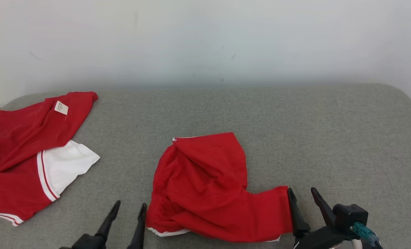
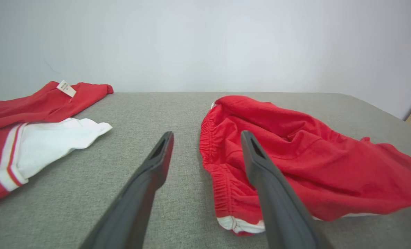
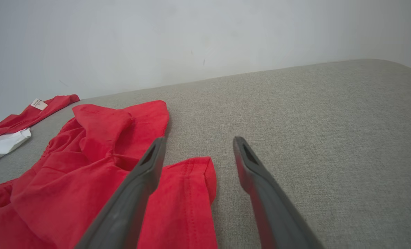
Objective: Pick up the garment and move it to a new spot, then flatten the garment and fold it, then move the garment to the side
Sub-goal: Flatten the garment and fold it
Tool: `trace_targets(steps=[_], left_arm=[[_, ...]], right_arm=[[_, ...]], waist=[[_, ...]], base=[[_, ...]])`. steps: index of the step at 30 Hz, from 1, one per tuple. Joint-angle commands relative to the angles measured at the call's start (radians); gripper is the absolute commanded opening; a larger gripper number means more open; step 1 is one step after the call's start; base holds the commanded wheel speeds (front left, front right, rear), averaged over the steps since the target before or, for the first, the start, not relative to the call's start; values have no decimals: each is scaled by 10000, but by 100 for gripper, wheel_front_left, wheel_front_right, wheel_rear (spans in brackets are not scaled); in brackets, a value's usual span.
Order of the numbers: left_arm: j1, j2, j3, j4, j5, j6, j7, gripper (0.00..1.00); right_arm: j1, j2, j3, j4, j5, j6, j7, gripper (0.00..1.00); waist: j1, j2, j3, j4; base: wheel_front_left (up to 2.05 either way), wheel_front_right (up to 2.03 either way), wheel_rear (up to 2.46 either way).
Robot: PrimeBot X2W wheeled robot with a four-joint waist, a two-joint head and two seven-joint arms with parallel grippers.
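The garment [image 1: 208,186] is a pair of red shorts with white trim, lying crumpled near the front middle of the grey table [image 1: 295,121]. It also lies in the left wrist view [image 2: 295,159] and the right wrist view [image 3: 98,173]. My left gripper [image 1: 129,209] is open just left of the elastic waistband, its right finger over the waistband's edge in its wrist view, gripping nothing. My right gripper [image 1: 304,195] is open at the right end of a leg hem, one finger over the hem, the other over bare table.
A second red garment [image 1: 28,152] with a white panel and a white label lies spread at the table's left side, also in the left wrist view [image 2: 35,138]. A pale wall [image 1: 205,41] rises behind the table. Bare grey surface stretches right of the shorts.
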Motion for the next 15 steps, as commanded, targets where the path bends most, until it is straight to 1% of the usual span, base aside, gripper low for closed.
trace_targets(steps=[1,6,10,12,15], left_arm=[[253,-17,189,-160,115,88,-58,100],[350,-208,979,-537,455,421,-60,100],[430,-321,1556,-704,673,556,-59,100],[438,-369,1818,-777,775,550,-60,100],[460,-441,2117,-806,887,428,-60,100]], right_arm=[[146,-6,42,-22,88,1,122,100],[178,-6,165,-54,366,1,755,100],[252,-6,263,-26,607,1,1210,100],[275,-6,295,37,707,2,1436,100],[249,-6,334,148,863,1,1778,100]], waist=[[0,0,0,-40],[0,0,51,-138],[0,0,107,-211],[0,0,129,-230],[0,0,142,-232]], base=[[0,0,0],[0,0,0],[0,0,0],[0,0,0],[0,0,0]])
